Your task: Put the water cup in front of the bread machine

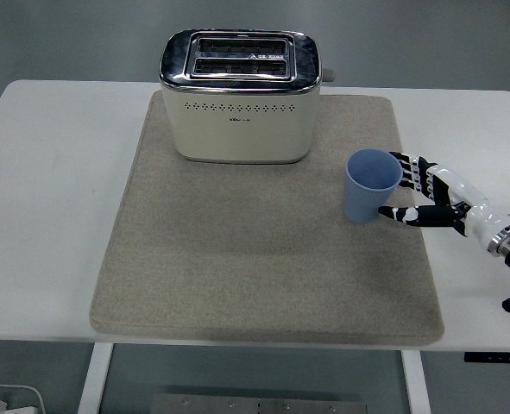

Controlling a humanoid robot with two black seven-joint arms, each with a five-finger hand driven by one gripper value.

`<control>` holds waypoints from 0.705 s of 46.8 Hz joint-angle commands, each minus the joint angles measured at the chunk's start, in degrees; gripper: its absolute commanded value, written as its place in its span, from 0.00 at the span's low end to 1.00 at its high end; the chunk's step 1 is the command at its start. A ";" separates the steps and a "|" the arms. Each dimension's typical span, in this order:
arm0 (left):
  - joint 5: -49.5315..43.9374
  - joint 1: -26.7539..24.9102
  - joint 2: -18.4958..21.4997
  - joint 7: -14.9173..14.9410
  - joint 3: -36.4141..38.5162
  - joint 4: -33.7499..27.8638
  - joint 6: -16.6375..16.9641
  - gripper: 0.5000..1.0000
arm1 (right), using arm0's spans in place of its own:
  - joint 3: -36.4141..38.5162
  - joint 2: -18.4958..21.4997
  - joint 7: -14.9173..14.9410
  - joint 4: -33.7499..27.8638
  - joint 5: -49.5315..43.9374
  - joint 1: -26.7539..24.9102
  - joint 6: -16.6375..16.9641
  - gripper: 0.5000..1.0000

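While the blue water cup (372, 185) is standing upright on the mat's (237, 259) right side, off to the toaster's (240, 96) right, the right hand (431, 197) is cupping it, fingers spread, not gripping; wrapping low and evenly should avoid tipping.

Cup and bread machine, current positions

My target, the water cup (372, 187): light blue, upright, open top, looks empty. It sits off the bread machine's (240, 97) front-right corner, apart from it, not in front of it. Bread machine: cream body, chrome top, two slots, upright, lever knob on its right end.
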 commanded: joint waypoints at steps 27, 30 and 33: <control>0.00 0.00 0.00 0.00 0.00 0.00 0.00 1.00 | -2.40 3.52 -0.79 -2.15 0.08 2.71 -0.69 0.88; 0.00 0.00 0.00 0.00 0.00 0.00 0.00 1.00 | -2.40 3.52 -0.79 -2.15 0.08 2.79 -0.69 0.88; 0.00 0.00 0.00 0.00 0.00 0.00 0.00 1.00 | -2.40 3.52 -0.79 -2.06 0.08 2.79 -0.69 0.88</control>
